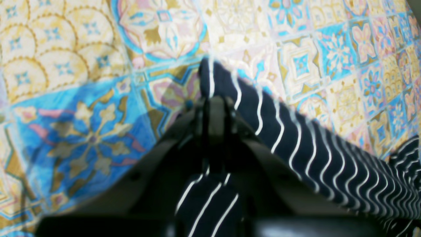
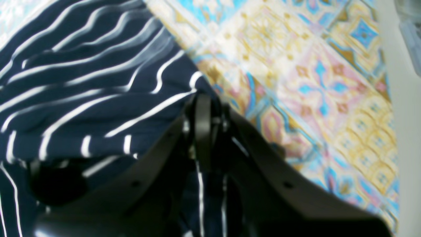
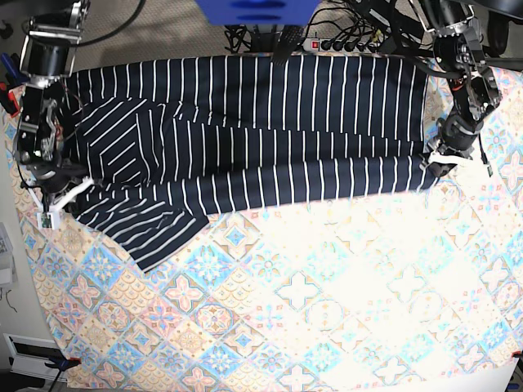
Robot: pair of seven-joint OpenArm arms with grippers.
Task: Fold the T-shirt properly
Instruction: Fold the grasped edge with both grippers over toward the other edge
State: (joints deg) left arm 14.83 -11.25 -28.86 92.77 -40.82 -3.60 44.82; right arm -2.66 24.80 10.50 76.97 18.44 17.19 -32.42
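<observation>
The dark navy T-shirt (image 3: pixel 261 122) with thin white stripes lies across the far half of the table, its near edge folded into a band. A sleeve (image 3: pixel 155 233) sticks out at the near left. My left gripper (image 3: pixel 433 167) is at the shirt's right edge, shut on the cloth; in the left wrist view (image 1: pixel 213 102) striped cloth (image 1: pixel 312 148) runs between its jaws. My right gripper (image 3: pixel 69 196) is at the shirt's left edge, shut on the cloth; in the right wrist view (image 2: pixel 204 105) the shirt (image 2: pixel 82 85) bunches at its tips.
A pastel patterned tablecloth (image 3: pixel 327 302) covers the table. Cables and a power strip (image 3: pixel 343 45) lie behind the far edge, under a blue object (image 3: pixel 257 10). The table's left edge (image 3: pixel 16 245) is close to my right arm.
</observation>
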